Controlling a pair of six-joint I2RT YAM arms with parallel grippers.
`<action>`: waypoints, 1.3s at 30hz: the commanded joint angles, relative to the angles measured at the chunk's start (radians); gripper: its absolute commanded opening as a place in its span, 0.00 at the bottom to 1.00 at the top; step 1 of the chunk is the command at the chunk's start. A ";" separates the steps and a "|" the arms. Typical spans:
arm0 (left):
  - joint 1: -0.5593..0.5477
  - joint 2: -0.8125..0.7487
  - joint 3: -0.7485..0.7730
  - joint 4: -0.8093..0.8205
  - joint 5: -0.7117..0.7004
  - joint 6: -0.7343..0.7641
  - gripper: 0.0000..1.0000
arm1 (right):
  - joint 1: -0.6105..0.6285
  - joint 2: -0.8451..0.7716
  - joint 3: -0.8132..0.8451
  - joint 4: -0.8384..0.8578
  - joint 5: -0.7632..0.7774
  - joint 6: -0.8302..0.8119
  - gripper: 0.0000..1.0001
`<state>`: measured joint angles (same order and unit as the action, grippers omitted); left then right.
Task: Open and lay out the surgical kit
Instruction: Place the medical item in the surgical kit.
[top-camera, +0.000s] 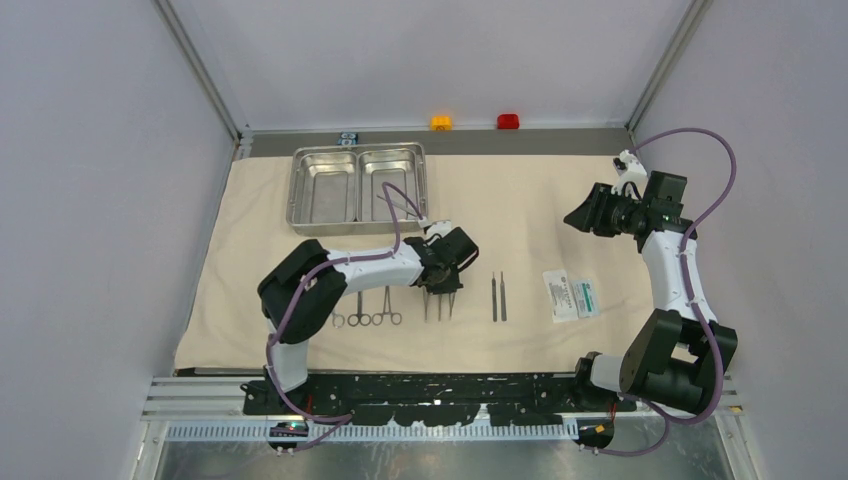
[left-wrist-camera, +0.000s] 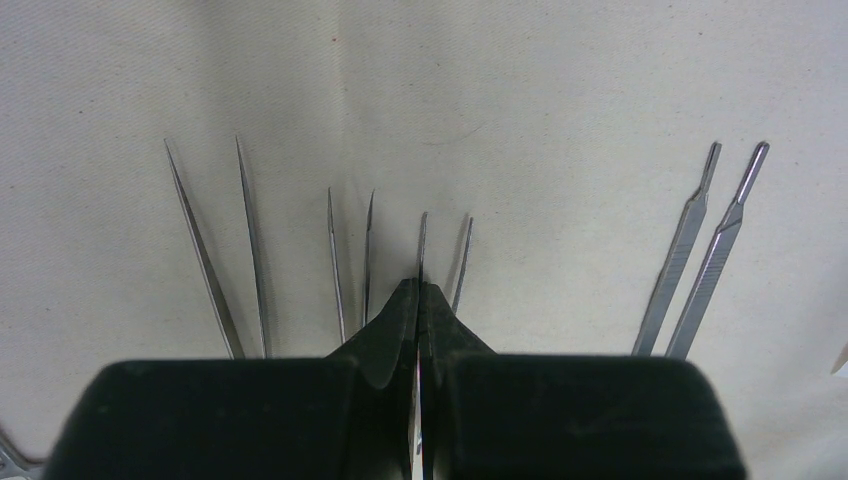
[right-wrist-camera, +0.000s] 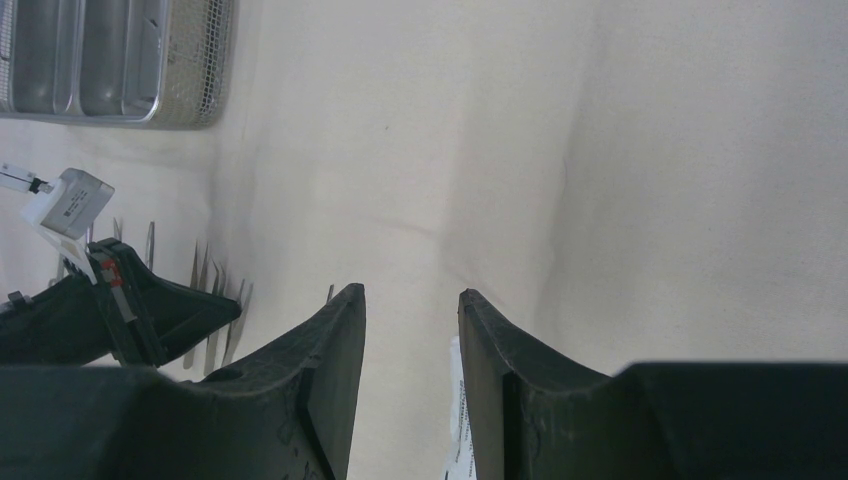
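1. Top: cloth (top-camera: 520, 200) is lying spread flat, with tray (top-camera: 355, 185) sitting far-left on it. Forceps (top-camera: 365, 312), tweezers (top-camera: 438, 303), straight tools (top-camera: 498, 297) and packet (top-camera: 572, 296) are lying in a row near the front. The left gripper (top-camera: 440, 283) is hovering over the tweezers; the right gripper (top-camera: 583, 216) is hanging well apart, far right.
2. Left wrist: jaws are pressing fully together at the rightmost tweezers (left-wrist-camera: 461, 265). Can't tell if they are pinching them.
3. Right wrist: jaws are standing partly apart, gripping nothing, over bare cloth.

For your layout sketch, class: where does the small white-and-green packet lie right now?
In the top view, the packet lies on the beige cloth, right of the two thin straight tools.
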<state>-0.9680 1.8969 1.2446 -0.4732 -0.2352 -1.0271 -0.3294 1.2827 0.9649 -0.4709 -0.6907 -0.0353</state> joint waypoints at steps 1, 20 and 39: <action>-0.003 -0.033 -0.023 0.031 -0.019 -0.016 0.00 | -0.003 -0.029 -0.005 0.043 -0.012 -0.002 0.45; -0.007 -0.054 -0.053 0.056 -0.016 -0.006 0.03 | -0.002 -0.028 -0.005 0.044 -0.009 0.000 0.45; -0.015 -0.109 -0.068 0.073 -0.009 0.007 0.13 | -0.002 -0.028 -0.008 0.046 0.001 0.000 0.45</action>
<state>-0.9779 1.8412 1.1793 -0.4202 -0.2348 -1.0348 -0.3294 1.2827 0.9646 -0.4671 -0.6895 -0.0349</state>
